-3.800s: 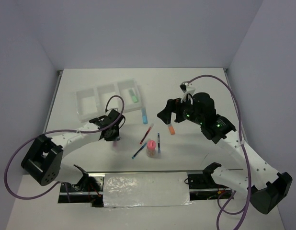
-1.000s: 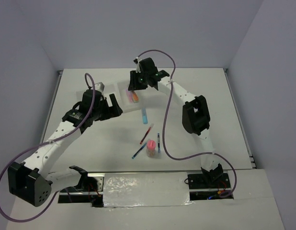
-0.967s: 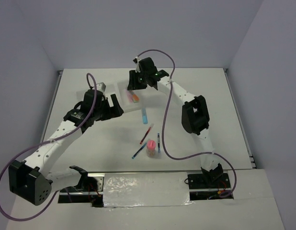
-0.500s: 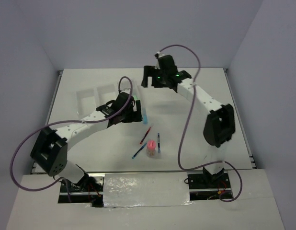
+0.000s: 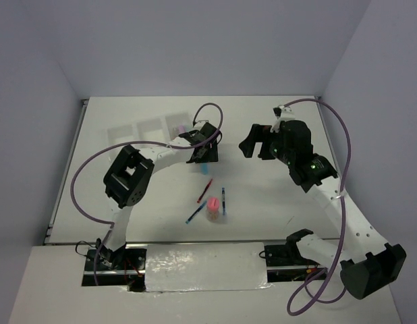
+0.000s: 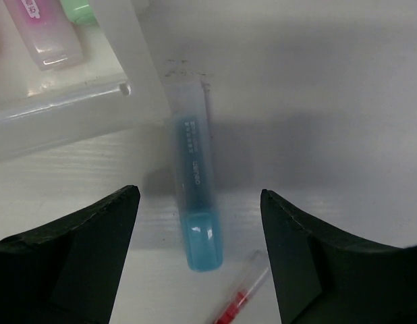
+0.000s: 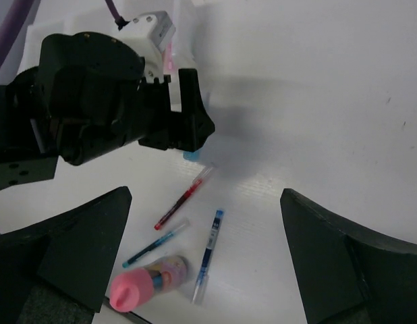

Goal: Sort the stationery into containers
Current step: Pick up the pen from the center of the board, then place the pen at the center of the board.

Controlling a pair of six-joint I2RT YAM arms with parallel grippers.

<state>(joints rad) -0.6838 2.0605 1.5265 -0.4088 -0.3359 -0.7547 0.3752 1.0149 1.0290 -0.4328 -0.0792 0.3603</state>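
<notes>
A blue highlighter (image 6: pixel 195 202) lies on the table against the white tray's corner (image 6: pixel 131 61). My left gripper (image 6: pixel 198 192) hangs open over it, one finger on each side, neither touching. In the tray's nearest compartment lie a pink highlighter (image 6: pixel 43 34) and a green one (image 6: pixel 77 10). From above, the left gripper (image 5: pixel 204 154) covers the tray's right end (image 5: pixel 137 131). A red pen (image 5: pixel 205 191), a blue pen (image 5: pixel 195 212), a dark pen (image 5: pixel 223 201) and the pink-capped jar (image 5: pixel 212 208) lie nearer the arms. My right gripper (image 5: pixel 254 150) hovers open and empty to the right.
The right wrist view looks down on the left gripper (image 7: pixel 161 121), the red pen (image 7: pixel 183 198), the blue pen (image 7: pixel 154 244), the dark pen (image 7: pixel 207 253) and the jar (image 7: pixel 144 283). Grey walls enclose the table on three sides.
The left arm has swung right from beside the tray to over the blue highlighter. The right gripper has drawn back from the tray toward the right side of the table.
</notes>
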